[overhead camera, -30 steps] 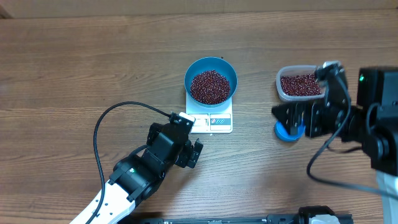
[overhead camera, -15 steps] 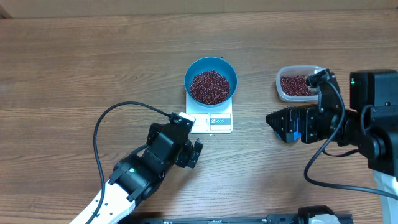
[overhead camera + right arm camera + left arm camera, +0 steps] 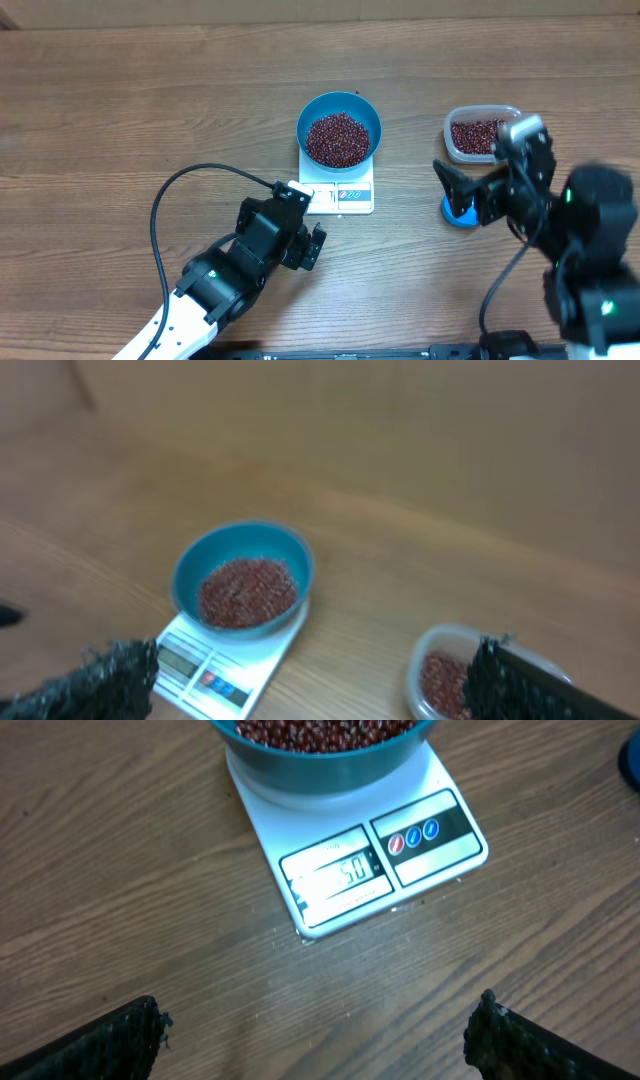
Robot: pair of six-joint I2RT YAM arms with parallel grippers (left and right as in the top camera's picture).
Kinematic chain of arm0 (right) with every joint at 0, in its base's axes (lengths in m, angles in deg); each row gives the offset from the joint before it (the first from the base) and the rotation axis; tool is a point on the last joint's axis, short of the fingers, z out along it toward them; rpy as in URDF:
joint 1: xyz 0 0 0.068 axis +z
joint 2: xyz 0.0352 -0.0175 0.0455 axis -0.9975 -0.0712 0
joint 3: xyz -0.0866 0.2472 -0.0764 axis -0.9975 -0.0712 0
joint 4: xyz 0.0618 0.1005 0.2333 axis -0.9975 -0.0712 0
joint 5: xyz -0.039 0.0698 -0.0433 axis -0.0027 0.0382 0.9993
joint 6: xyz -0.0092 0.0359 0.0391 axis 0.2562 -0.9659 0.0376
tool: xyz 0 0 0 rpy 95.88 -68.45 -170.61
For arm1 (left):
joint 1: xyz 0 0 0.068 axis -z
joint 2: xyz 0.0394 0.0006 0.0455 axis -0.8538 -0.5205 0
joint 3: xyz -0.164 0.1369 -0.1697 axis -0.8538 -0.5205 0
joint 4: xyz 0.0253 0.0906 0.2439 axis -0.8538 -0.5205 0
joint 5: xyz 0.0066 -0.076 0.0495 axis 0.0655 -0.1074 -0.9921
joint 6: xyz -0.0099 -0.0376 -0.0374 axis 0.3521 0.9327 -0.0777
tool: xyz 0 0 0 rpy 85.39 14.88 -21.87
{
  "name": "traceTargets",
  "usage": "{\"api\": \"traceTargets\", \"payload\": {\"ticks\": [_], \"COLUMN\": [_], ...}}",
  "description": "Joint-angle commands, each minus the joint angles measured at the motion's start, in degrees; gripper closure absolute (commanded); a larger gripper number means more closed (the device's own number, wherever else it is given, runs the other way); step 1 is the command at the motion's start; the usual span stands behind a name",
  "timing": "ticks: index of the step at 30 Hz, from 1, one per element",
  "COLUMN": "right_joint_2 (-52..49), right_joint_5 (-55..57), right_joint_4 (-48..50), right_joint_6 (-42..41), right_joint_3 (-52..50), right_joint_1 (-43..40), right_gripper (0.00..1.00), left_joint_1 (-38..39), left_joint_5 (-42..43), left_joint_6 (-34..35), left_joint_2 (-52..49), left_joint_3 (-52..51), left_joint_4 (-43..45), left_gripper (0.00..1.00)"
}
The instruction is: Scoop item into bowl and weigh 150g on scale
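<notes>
- Your right arm is hiding most of the scoop (image 3: 458, 213); only a blue rounded edge is showing.
- Glare is washing out the scale's (image 3: 355, 870) leading digit; "50" is showing.
- The smooth round bowl (image 3: 340, 96) is sitting on the white square scale, holding grainy red-brown beans (image 3: 338, 138).
- The left gripper (image 3: 318, 1025) and right gripper (image 3: 310, 660) are both gaping, empty.

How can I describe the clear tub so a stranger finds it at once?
On the wooden table, find the white scale near the middle, carrying a round blue bowl. To its right in the overhead view, on the bare wood, sits the clear tub. Unlike the bowl, which also holds beans, it is transparent and rectangular.
</notes>
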Motion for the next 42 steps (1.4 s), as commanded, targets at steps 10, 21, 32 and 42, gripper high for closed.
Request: {"api": "traceTargets", "payload": {"ticks": [10, 21, 32, 42], "right_joint_2": [28.79, 39.89, 44.28, 44.26], "right_joint_5": [8.57, 8.26, 7.67, 7.65], "right_joint_4": [25.0, 25.35, 26.05, 26.05], "right_joint_6": [0.66, 0.35, 0.02, 0.02], "right_joint_3": [-35.23, -48.06, -51.95, -51.95], "right_joint_1": [-1.88, -2.21, -2.14, -2.14], "right_gripper": [0.0, 0.0, 0.0, 0.0], "left_joint_1": [0.37, 0.37, 0.37, 0.35], "left_joint_5": [-0.52, -0.52, -0.52, -0.52], "left_joint_6": [1.01, 1.01, 1.01, 1.01], "left_joint_2": [-0.28, -0.28, -0.28, -0.28], "left_joint_3": [-0.04, -0.04, -0.04, -0.04], "left_joint_4": [0.17, 0.17, 0.17, 0.17], "left_gripper": [0.0, 0.0, 0.0, 0.0]}}
